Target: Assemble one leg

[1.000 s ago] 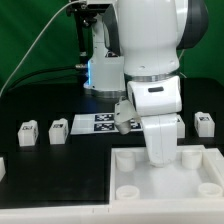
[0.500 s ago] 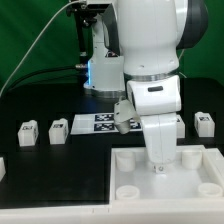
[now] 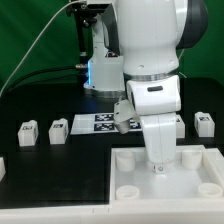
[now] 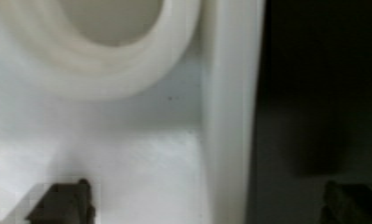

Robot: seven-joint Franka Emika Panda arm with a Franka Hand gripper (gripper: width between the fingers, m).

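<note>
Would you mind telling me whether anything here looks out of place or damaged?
Nothing stands out: the panel lies flat, the loose legs sit apart on the table, and the open gripper hangs over the panel.

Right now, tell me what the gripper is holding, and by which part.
Nothing, as far as the wrist view shows: the gripper is open, its fingers wide apart either side of the white panel edge, not clamped on it.

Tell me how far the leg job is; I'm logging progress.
Done: nothing yet. The panel's visible corner holes are empty, and five legs lie loose on the table. In hand: the gripper sits low over the panel, fingers apart, holding no leg. Left: pick up a leg and fit it to the panel.
</note>
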